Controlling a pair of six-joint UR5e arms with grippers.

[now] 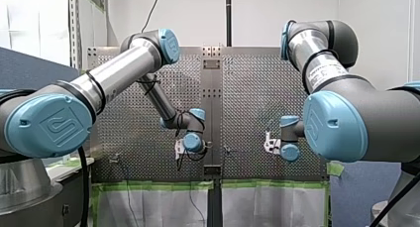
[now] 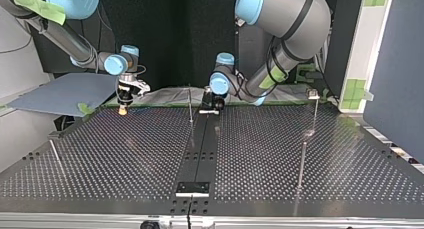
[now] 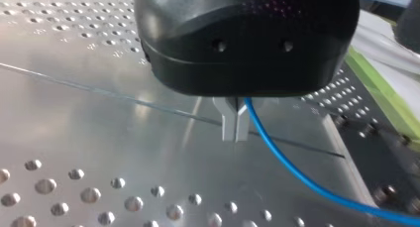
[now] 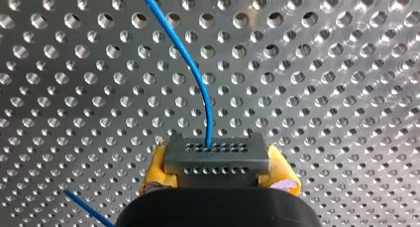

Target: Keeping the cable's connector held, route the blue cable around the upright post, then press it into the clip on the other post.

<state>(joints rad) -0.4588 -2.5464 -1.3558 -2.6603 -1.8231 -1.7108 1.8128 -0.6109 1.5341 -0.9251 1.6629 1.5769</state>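
In the right wrist view my right gripper (image 4: 218,163) has its yellow pads (image 4: 153,173) shut on a dark grey connector block (image 4: 218,151). The blue cable (image 4: 190,68) leaves the block and curves away over the perforated plate. My left gripper (image 3: 235,134) is black, and its metal fingers are shut on the blue cable (image 3: 297,175) just above the table; the cable trails off beside it. In the top view my right gripper (image 2: 122,105) hangs at the left and my left gripper (image 2: 210,107) near the middle. A thin upright post (image 2: 190,106) stands between them. A post topped by a clip (image 2: 313,94) stands at the right.
Two more thin rods rise from the perforated table (image 2: 110,154): one at the top view's left (image 2: 56,158), one at its right (image 2: 302,164). A black strip (image 2: 201,144) runs down the middle to a small bracket (image 2: 192,188). A blue-grey sheet (image 2: 60,91) lies beyond the far left edge.
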